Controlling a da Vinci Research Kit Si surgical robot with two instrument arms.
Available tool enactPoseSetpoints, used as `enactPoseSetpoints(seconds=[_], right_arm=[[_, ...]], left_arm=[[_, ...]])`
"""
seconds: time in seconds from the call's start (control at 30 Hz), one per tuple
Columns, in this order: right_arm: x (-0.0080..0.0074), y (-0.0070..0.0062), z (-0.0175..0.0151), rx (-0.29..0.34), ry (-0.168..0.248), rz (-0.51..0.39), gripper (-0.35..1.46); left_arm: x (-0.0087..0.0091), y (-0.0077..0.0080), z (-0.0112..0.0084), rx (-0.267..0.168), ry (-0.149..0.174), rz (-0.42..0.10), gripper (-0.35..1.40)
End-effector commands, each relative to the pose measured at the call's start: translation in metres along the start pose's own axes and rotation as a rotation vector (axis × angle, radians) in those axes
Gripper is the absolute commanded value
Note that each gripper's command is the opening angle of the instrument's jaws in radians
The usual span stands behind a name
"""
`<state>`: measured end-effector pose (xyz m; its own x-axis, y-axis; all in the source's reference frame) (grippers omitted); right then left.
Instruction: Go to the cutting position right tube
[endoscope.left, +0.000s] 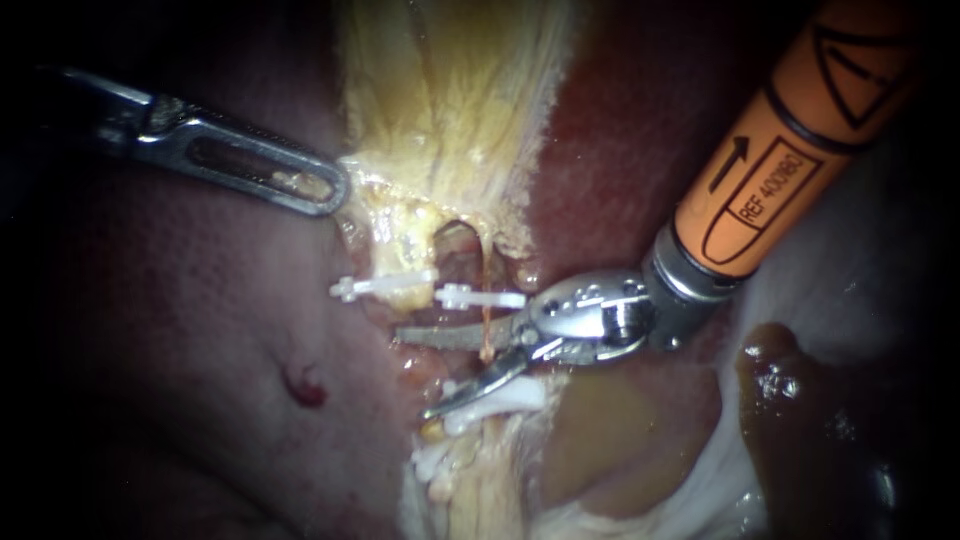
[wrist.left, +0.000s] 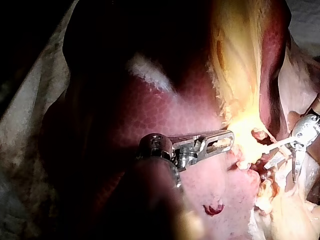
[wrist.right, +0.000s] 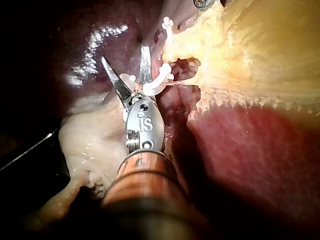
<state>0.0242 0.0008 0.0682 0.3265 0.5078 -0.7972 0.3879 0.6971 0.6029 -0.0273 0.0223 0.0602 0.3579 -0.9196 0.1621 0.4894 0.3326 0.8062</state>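
Observation:
My right instrument (endoscope.left: 412, 372) comes in on an orange shaft and ends in two blades that stand open. A thin orange-brown tube (endoscope.left: 486, 300) runs down across the upper blade, near the hinge. White clips sit above the blades (endoscope.left: 385, 287) (endoscope.left: 482, 297), and another clip (endoscope.left: 500, 396) lies by the lower blade. My left instrument (endoscope.left: 325, 188) has slotted jaws shut on the edge of the yellow tissue (endoscope.left: 450, 110). In the right wrist view the open blades (wrist.right: 128, 69) straddle a white clip (wrist.right: 157, 82). In the left wrist view the left jaws (wrist.left: 226, 140) grip the yellow tissue (wrist.left: 240, 60).
Dark red liver (endoscope.left: 200, 330) with a small blood spot (endoscope.left: 305, 388) lies under my left instrument. A brown fluid pool (endoscope.left: 800, 400) and pale tissue (endoscope.left: 700, 480) lie below my right instrument's shaft. In the left wrist view my right instrument (wrist.left: 282, 170) shows beyond the left jaws.

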Motion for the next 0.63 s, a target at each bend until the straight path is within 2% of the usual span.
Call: enactPoseSetpoints(seconds=[0.03,0.63], right_arm=[[-0.0001,0.0000,0.0000,-0.001,-0.001,0.006,1.21],[-0.0002,0.0000,0.0001,-0.001,-0.001,0.023,1.23]], left_arm=[[0.0000,0.0000,0.0000,0.000,0.000,0.000,-0.35],[-0.0001,0.0000,0.0001,0.000,0.000,0.000,-0.35]])
